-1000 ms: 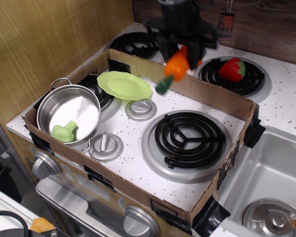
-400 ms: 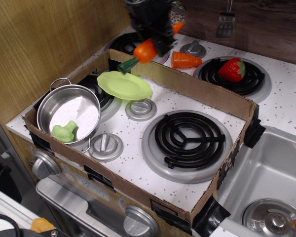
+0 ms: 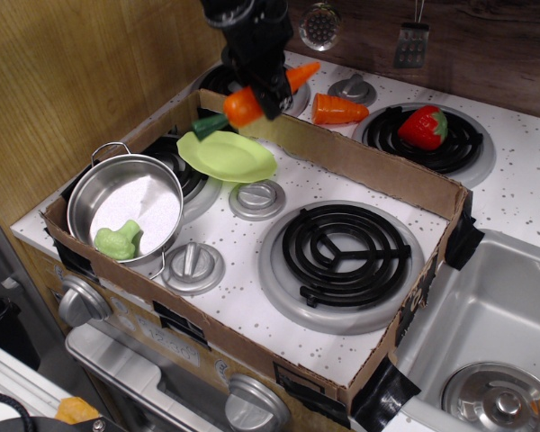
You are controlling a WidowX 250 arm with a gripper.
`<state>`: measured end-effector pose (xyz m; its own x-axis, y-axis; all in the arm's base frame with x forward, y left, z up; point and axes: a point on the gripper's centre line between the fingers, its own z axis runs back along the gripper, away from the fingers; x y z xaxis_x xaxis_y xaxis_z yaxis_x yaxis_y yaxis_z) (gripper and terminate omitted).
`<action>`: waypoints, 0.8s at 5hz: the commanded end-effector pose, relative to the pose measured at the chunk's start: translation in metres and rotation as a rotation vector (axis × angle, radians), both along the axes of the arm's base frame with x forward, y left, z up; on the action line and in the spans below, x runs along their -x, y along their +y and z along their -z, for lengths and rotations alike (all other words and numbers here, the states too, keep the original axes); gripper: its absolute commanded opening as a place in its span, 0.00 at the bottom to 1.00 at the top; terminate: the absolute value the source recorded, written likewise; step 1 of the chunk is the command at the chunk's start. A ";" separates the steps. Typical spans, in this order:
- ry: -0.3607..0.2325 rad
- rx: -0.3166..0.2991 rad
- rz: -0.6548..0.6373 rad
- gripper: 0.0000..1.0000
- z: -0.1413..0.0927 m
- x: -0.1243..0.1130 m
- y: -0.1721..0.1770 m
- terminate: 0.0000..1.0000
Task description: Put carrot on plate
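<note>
**Operator:** Clamped on the carrot (image 3: 252,99), that's how I read the jaws; the gripper (image 3: 263,83) has its dark fingers pressed against the orange body around its middle, with no slack I can see.

**Observer:** What changed in the last second?

**Operator:** A second ago I had the carrot hanging over the far cardboard wall (image 3: 342,157), well to the right of the plate (image 3: 227,155) as the camera sees it, green end pointing down. Since then the arm has carried it leftward across that wall. Now the green stem end sits just above the plate's far rim, and the carrot lies nearly level, tilted slightly, its tip pointing away from the plate.

**Observer:** So where does that leave us?

**Operator:** Transport looks almost finished, in my judgement. The carrot is off the surface, not touching the plate. I'd want it a little nearer the plate's middle before lowering, since it's about as long as the plate is wide and could roll off the rim.

**Observer:** Anything near the plate to worry about?

**Operator:** The steel pot (image 3: 126,207) stands just beside the plate on its left, with a green broccoli piece (image 3: 117,240) inside. The stubby orange cone (image 3: 337,109) lies beyond the wall, well apart from the plate.
</note>
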<state>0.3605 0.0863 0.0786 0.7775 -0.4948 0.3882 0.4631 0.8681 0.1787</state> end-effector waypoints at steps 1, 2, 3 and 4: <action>-0.083 0.031 -0.053 0.00 0.008 0.015 -0.004 0.00; -0.070 0.023 -0.030 0.00 0.014 0.011 0.001 0.00; -0.092 -0.060 0.167 0.00 0.018 0.007 0.005 0.00; -0.098 -0.136 0.271 0.00 0.020 0.007 0.006 0.00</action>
